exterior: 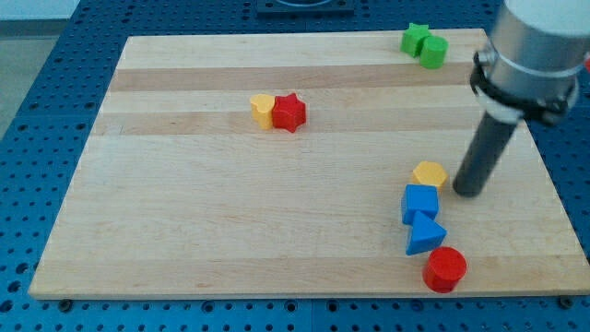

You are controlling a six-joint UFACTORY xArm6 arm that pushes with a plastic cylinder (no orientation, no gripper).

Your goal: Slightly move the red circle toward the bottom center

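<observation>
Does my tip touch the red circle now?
No, my tip stands beside the yellow block, well away from the red circle.

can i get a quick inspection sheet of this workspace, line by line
surface: wooden board, lying on a blue perforated table
job's things: red circle near the bottom edge, touching the blue triangle
clutter: blue cube, yellow hexagon, yellow heart against the red star, green star, green block
pincer: none; my tip is right of the yellow hexagon
cables: nothing seen
surroundings: a dark fixture behind the board's top edge, grey floor at the upper left
</observation>
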